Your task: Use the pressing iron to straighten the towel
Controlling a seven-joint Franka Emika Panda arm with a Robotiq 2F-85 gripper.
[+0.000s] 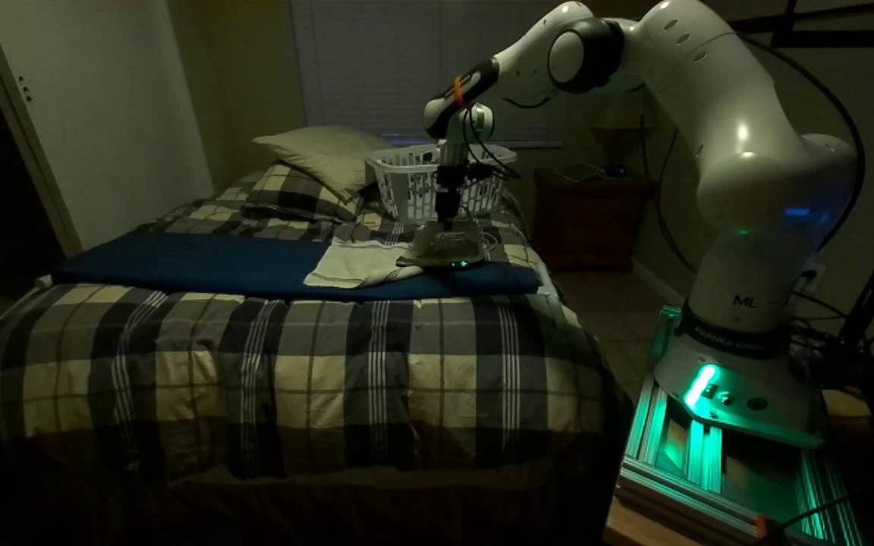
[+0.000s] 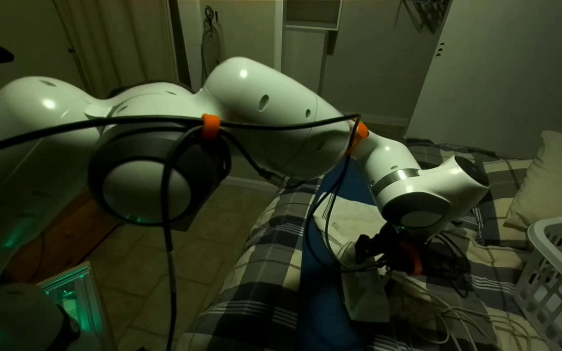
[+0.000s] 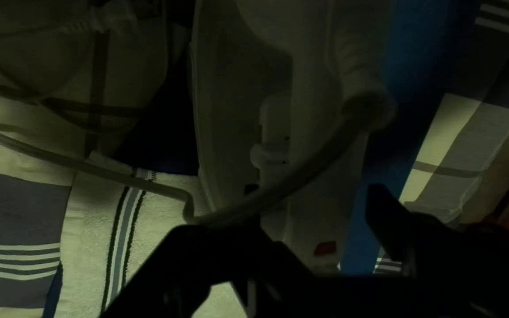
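Plainly, the arm (image 1: 744, 144) over the iron (image 1: 444, 249) reads "ML" (image 1: 746, 301) and "FRANKA" (image 1: 719, 336).

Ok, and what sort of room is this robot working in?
Most likely a bedroom: there's a plaid-covered bed, a pale pillow on it, and what looks like a nightstand beside it.

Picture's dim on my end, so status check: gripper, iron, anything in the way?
Gripper at the iron, fingers apart, grip unclear. Iron level, front end at the edge of the towel. Cord crosses towel in wrist view, may snag.
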